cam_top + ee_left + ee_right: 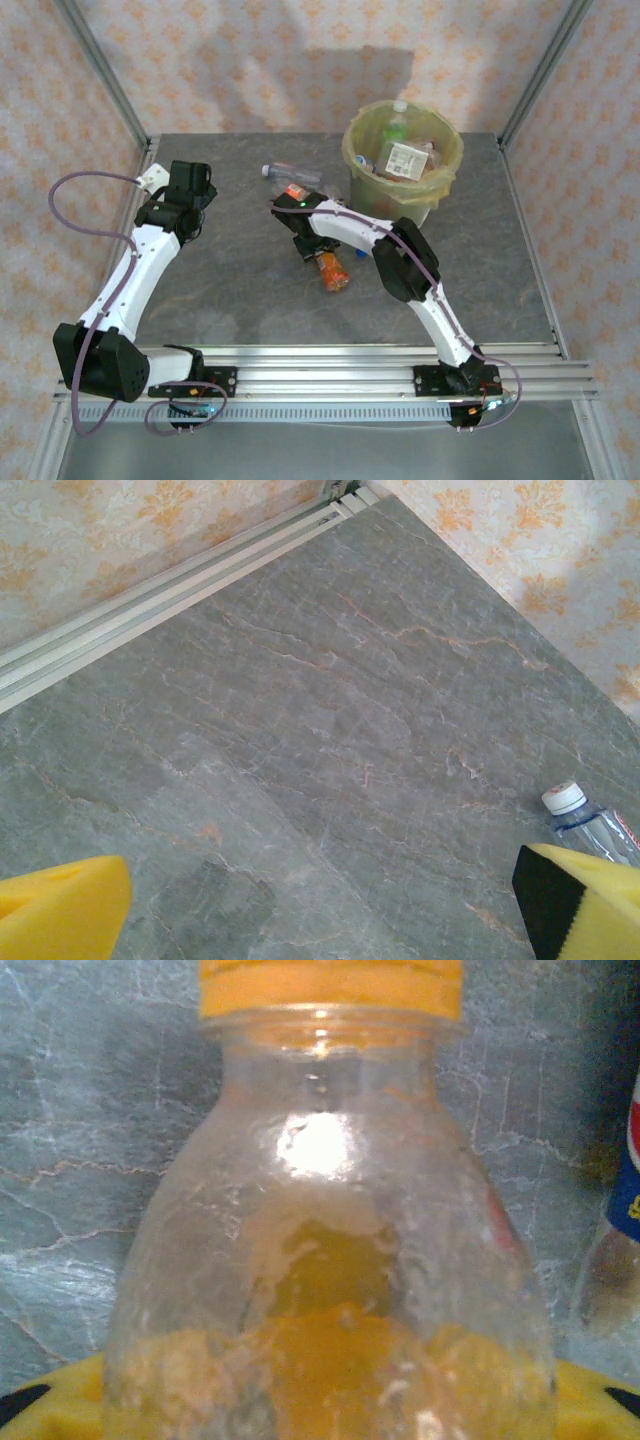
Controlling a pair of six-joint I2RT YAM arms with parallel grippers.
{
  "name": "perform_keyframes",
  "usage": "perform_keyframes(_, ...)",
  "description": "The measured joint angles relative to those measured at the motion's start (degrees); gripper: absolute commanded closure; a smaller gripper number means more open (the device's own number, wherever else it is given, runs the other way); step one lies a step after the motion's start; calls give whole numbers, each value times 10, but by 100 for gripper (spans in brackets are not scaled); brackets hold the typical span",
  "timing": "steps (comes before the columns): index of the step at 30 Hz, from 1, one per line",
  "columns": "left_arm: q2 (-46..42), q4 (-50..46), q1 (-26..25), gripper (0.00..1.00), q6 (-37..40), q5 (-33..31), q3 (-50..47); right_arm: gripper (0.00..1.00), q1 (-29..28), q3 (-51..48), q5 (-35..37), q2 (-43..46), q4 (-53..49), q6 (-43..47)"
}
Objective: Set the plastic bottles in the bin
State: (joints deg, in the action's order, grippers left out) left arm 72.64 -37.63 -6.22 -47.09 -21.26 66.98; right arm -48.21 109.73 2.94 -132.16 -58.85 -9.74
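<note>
Two sets of fingers. Left fingers are spread fully wide with nothing between them, over bare table; a white-capped bottle lies well off to one side. Right fingers sit partly parted either side of an orange-capped bottle lying on the table near the bin; can't tell if they clamp it. Several bottles are already in the bin.

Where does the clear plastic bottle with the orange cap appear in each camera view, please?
Top external: the clear plastic bottle with the orange cap lies at the middle of the table.
Right wrist: it stands at the centre, its cap at the top edge.
Shared landmark: the grey marbled tabletop.
</note>
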Motion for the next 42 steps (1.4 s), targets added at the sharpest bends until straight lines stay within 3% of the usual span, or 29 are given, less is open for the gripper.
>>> perform_keyframes(7,0,0,0,0,0,0,0,66,-31,-1,-10,44,-12,8)
perform_keyframes(12,0,0,0,0,0,0,0,71,-46,10,2,173,-15,24)
perform_keyframes(18,0,0,0,0,0,0,0,74,-31,91,78,316,20,70)
perform_keyframes(23,0,2,0,0,0,11,-1,76,12,113,137,370,75,110)
perform_keyframes(30,-12,53,0,0,0,58,-60,77,102,109,179,372,160,137)
perform_keyframes(35,-57,105,-1,0,5,92,-132,77,157,87,208,372,233,145)
perform_keyframes(42,-133,173,-1,0,12,110,-219,77,193,37,241,371,303,163)
